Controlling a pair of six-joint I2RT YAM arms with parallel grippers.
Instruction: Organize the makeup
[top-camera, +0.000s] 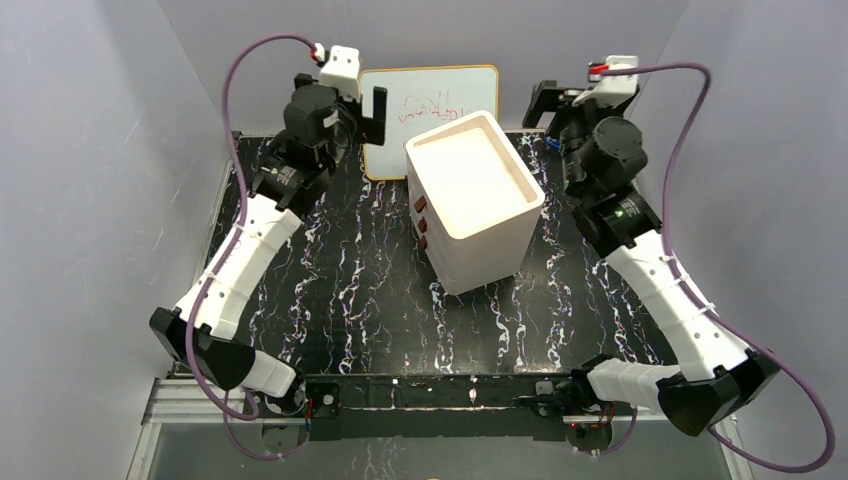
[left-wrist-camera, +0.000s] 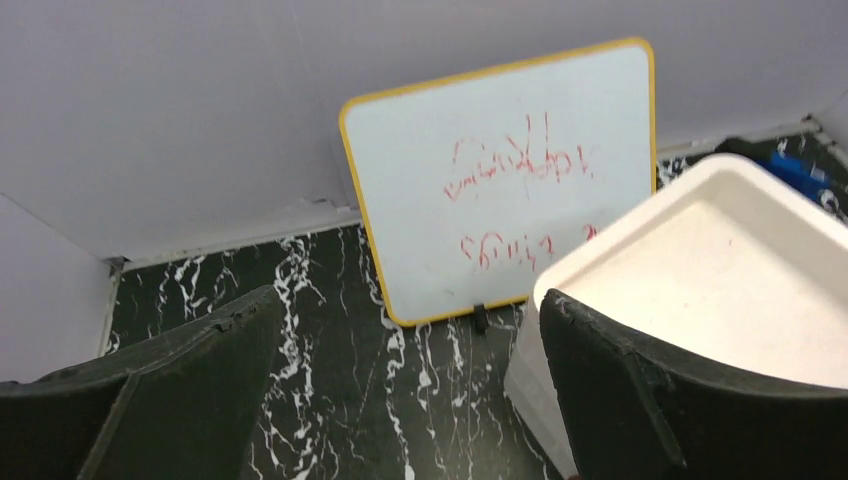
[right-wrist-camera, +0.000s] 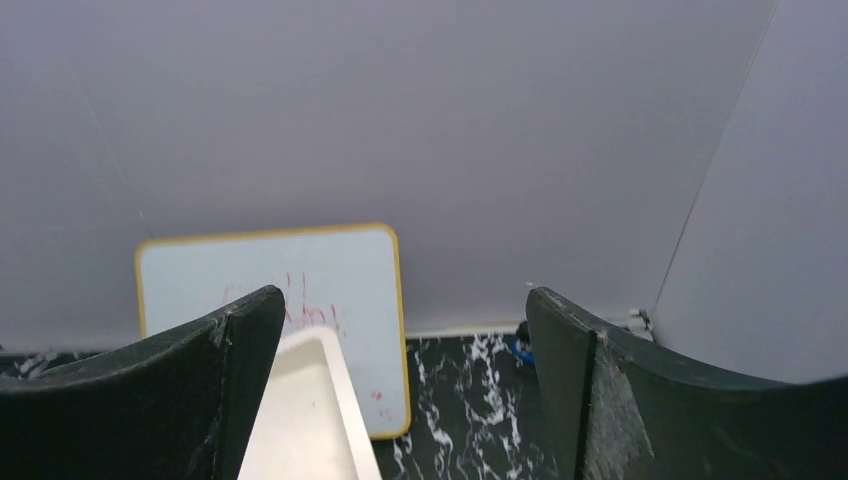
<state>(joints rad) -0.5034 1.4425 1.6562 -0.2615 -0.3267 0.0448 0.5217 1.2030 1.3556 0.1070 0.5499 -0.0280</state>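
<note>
The makeup is out of view in all three frames. My left gripper (top-camera: 348, 118) hangs at the back left of the table, beside the whiteboard, and is open with nothing between its fingers (left-wrist-camera: 230, 340). My right gripper (top-camera: 566, 106) hangs at the back right and is also open and holds nothing; in the right wrist view its fingers (right-wrist-camera: 560, 330) frame the drawer box's rim, the whiteboard, a strip of table and the back wall. A white drawer box (top-camera: 475, 195) stands between the two arms, mid-table.
The drawer box has three brown handles (top-camera: 421, 225) on its left face and a bare open top (left-wrist-camera: 740, 280). A yellow-framed whiteboard (top-camera: 430, 100) with red scribbles leans on the back wall. A small blue object (right-wrist-camera: 520, 350) lies at the back right corner.
</note>
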